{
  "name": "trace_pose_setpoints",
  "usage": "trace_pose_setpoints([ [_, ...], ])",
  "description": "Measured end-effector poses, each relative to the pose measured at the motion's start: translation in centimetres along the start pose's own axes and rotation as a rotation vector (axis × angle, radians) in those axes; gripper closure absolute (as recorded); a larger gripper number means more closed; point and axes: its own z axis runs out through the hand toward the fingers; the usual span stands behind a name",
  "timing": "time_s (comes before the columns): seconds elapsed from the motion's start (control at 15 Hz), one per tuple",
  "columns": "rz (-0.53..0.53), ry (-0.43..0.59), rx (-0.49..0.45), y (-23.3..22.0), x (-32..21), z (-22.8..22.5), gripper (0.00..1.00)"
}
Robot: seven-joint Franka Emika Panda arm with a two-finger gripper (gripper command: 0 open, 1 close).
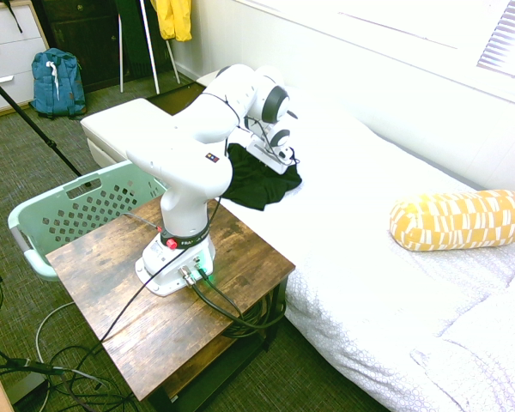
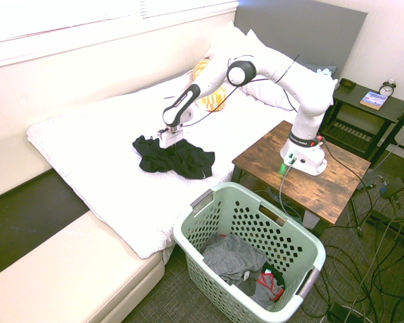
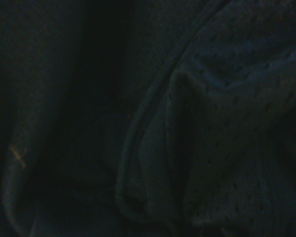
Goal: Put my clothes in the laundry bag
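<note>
A soft black fabric garment (image 2: 174, 157) lies crumpled on the white quilted bed (image 2: 114, 175), left of centre in the second exterior view and near the bed's edge; in the first exterior view the same black fabric (image 1: 256, 178) shows just above centre, partly behind the white robot arm (image 1: 193, 154). The fingers (image 2: 168, 142) point steeply down into the top of the garment's heap, closed, and they look pinched on a fold of the black cloth, though the contact itself is too small to make out clearly. The wrist view is filled with dark, finely perforated fabric (image 3: 212, 123) in deep folds, dim and close. The pale mint-green plastic laundry basket with perforated sides and cut-out handles (image 2: 303, 250) stands on the carpeted floor in the lower middle of the second exterior view, just below the bed's edge and beside the dark wooden bench (image 2: 337, 185) that carries the arm's base; the garment is well apart from it. Inside the basket lie a grey piece of clothing (image 2: 230, 257) and something red and dark (image 2: 269, 282). A yellow and white patterned cylindrical pillow (image 1: 459, 219) rests on the bed at the right of the first exterior view, and a blue backpack (image 1: 57, 81) stands in its upper left.
</note>
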Motion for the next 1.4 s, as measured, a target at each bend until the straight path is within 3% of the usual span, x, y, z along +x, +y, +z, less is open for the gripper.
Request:
trace_pose_setpoints([
  [0.33,-0.051,0.068,0.01,-3.6,-7.4,-9.9,1.0],
  [0.8,-0.216,0.188,-0.055,-7.4,-30.3,-16.8,1.0],
  [1.07,-0.301,0.206,-0.111,-3.5,-46.3,-16.4,1.0],
  [1.4,-0.392,0.221,-0.205,8.1,-67.8,-13.4,1.0],
])
